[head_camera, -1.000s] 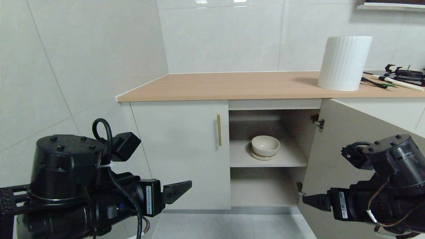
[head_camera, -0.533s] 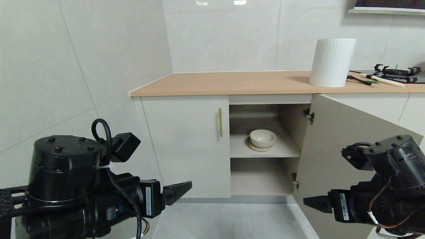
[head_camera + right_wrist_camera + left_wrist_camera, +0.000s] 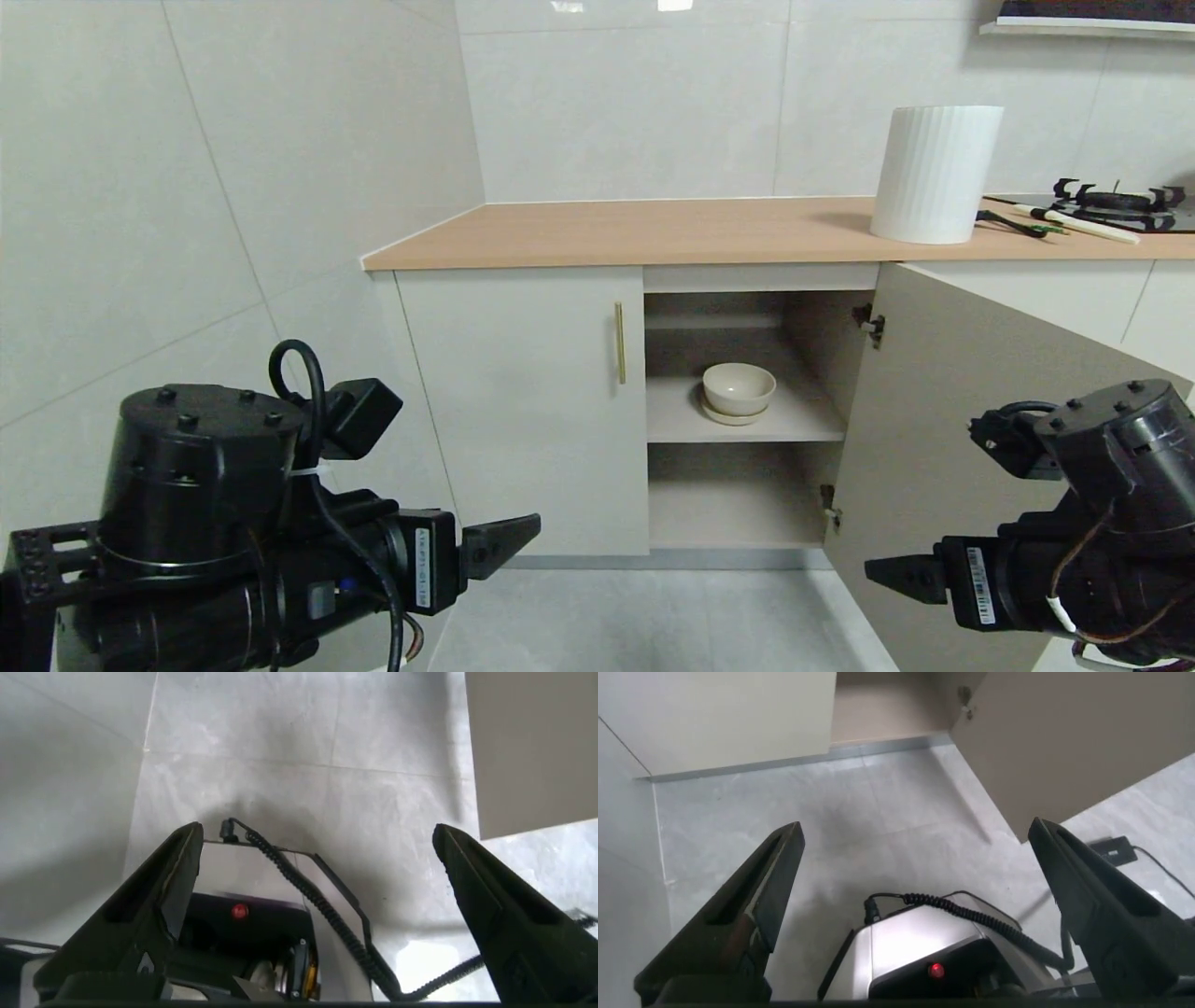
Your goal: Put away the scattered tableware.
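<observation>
My left jaws and right jaws gape empty. The bowl [image 3: 738,387] sits shelved at 12 o'clock. Next, I judge, fetch the utensils [image 3: 1074,224] off the worktop [image 3: 653,233] at 2 o'clock.

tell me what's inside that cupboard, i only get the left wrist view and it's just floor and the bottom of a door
Observer: A bowl sits on a small plate on the upper shelf, beside the open right door.
Operator: is the right gripper carrying anything
Observer: No, the right gripper is open with nothing in it, hanging over the floor.
</observation>
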Robot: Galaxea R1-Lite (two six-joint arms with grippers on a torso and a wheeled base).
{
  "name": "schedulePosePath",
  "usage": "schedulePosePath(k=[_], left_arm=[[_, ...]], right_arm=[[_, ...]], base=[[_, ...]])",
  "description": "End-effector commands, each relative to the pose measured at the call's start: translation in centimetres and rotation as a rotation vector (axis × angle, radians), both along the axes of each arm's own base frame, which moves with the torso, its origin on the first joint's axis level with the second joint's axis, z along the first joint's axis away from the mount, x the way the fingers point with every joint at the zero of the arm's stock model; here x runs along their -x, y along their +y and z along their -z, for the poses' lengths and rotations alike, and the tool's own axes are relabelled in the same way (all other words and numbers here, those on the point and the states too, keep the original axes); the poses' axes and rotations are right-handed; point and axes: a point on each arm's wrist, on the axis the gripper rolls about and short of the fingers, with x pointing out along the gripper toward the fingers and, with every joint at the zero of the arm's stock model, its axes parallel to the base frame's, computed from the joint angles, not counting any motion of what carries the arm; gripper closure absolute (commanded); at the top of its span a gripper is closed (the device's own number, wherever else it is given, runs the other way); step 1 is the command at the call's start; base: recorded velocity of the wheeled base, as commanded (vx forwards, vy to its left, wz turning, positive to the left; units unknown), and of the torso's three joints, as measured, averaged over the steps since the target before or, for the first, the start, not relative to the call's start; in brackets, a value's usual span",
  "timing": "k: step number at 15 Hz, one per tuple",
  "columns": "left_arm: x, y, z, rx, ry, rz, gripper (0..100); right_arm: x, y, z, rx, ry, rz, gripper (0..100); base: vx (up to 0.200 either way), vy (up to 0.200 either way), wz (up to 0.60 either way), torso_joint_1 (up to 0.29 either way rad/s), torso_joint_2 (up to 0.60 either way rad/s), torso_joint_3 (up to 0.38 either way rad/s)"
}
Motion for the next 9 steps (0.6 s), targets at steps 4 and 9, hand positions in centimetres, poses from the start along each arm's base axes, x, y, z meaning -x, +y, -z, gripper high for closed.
schedulePosePath(k=[4, 9], left_arm=[[0.0, 0.0, 0.2, -0.016, 0.002, 0.006, 0], [0.0, 0.0, 0.2, -0.016, 0.002, 0.006, 0]], right_arm=[[0.9, -0.7, -0.5, 0.055, 0.029, -0.029, 0], [1.5, -2.0, -0.2, 0.164, 0.116, -0.052, 0]], base=[[0.0, -0.2, 0.0, 0.006, 0.01, 0.002], [0.0, -0.2, 0.0, 0.003, 0.0, 0.005]])
